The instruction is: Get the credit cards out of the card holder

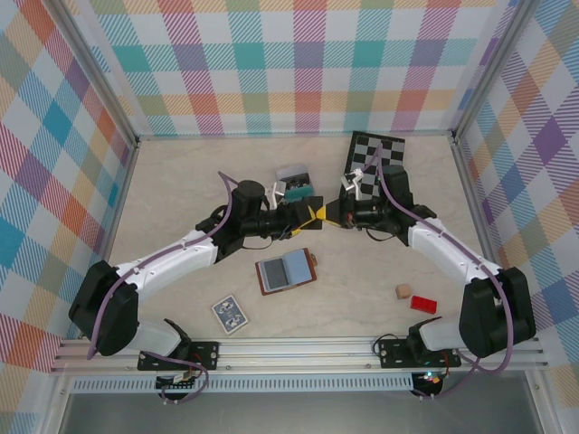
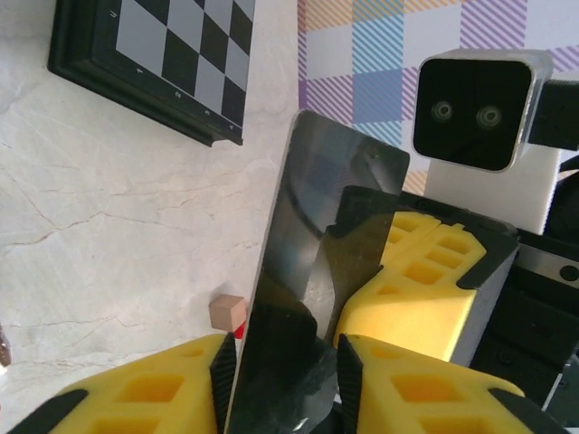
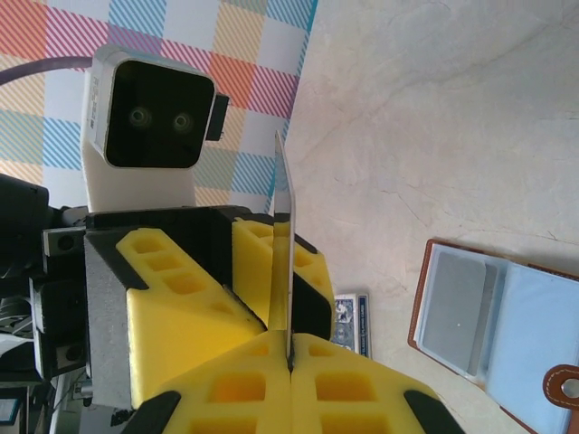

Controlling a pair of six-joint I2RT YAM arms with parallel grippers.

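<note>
Top external: open on the bench, card holder (image 1: pixel 286 270), blue-grey pockets facing up. Just beyond the holder, in the air, left pincer (image 1: pixel 310 215) flanking a dark credit card (image 2: pixel 312 208), firm grip impossible to confirm; right pincer (image 3: pixel 289 348) clamped on the same card. Best released by the right only once the left holds firmly. No legible writing on card or holder.

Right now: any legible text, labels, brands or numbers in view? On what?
No text reads legibly.
Pale marks on the chessboard rim: too small to read.
Any print on the small box: too small to tell.
On the dark card, card holder, card deck: no text visible.
</note>
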